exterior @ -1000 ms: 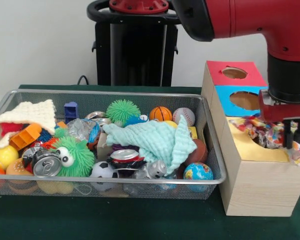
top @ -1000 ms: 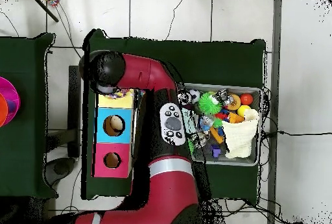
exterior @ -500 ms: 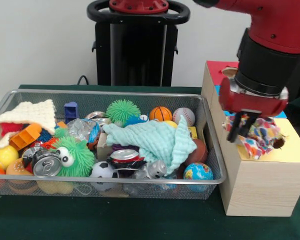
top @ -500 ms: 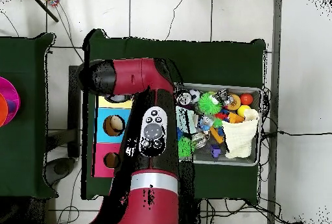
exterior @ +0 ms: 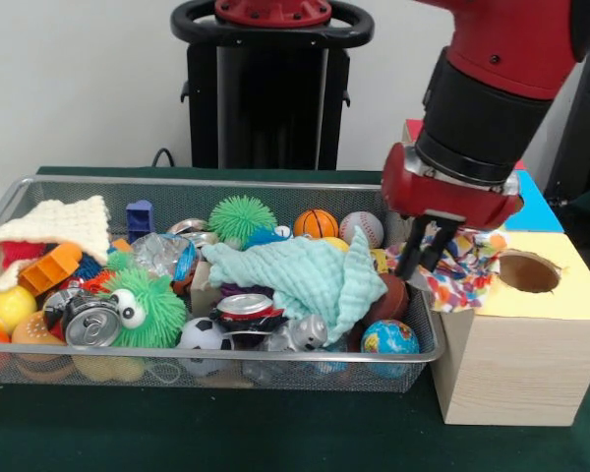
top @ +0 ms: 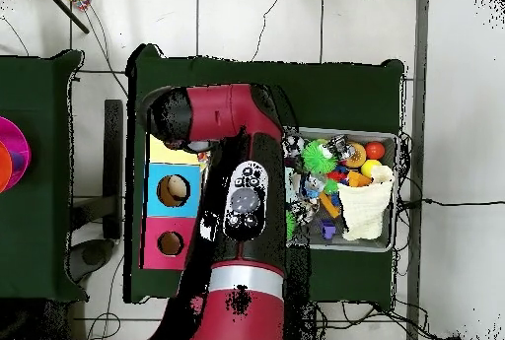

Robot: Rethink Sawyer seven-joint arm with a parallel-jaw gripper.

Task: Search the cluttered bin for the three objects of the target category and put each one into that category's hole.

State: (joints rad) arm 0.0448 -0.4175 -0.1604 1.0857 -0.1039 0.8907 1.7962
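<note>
My gripper [exterior: 425, 252] hangs over the end of the wire bin [exterior: 206, 358] beside the wooden box. Its fingers stand close together, shut on a colourful speckled cloth [exterior: 464, 277] that droops toward the box and drapes over its edge. The round hole [exterior: 528, 271] in the yellow top of the box [exterior: 511, 364] lies just beside the cloth and shows nothing in it. A mint cloth [exterior: 305, 275] and a cream knitted cloth [exterior: 64, 226] lie in the bin. In the overhead view the arm [top: 242, 208] hides the gripper.
The bin holds a green googly-eyed fuzzy toy [exterior: 143, 307], a spiky green ball [exterior: 242, 216], a basketball [exterior: 316, 223], a baseball [exterior: 362, 227], a globe ball [exterior: 389, 337] and crushed cans [exterior: 244, 307]. The overhead view shows yellow [top: 170, 149], blue [top: 173, 190] and magenta [top: 170, 243] box tops.
The gripper has swung from above the yellow hole to the bin's end beside the box, carrying the speckled cloth out of the hole with it. The hole now shows bare.
</note>
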